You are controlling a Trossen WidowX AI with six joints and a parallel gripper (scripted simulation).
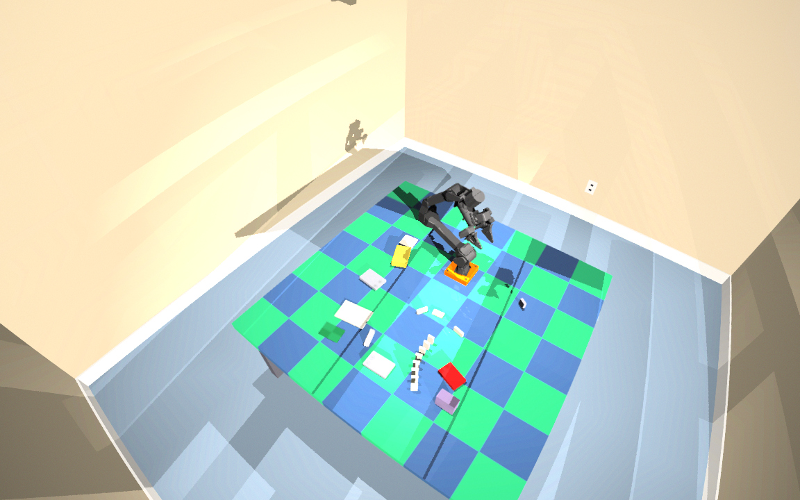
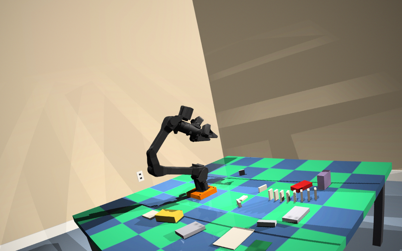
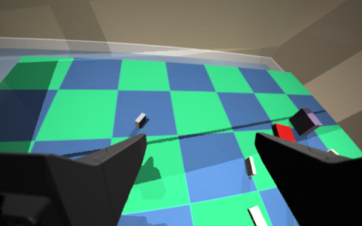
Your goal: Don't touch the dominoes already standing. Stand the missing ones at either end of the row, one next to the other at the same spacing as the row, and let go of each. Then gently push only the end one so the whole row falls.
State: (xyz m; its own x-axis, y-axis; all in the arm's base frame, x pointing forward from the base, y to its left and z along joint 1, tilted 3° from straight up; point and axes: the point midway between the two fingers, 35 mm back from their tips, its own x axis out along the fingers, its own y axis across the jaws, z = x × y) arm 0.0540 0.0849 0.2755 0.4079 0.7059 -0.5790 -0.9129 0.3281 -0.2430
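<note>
A curved row of several white dominoes stands upright. Loose dominoes lie between the row and the arm's base: one near the row's near-base end, another, and a third close beside it. A further small block like a domino is off to the side, dark on one face. My gripper is open and empty, high above the table and away from the row.
A red block and a purple block sit beside the row. On its other side are a pale slab and a narrow block. A yellow block is farther off.
</note>
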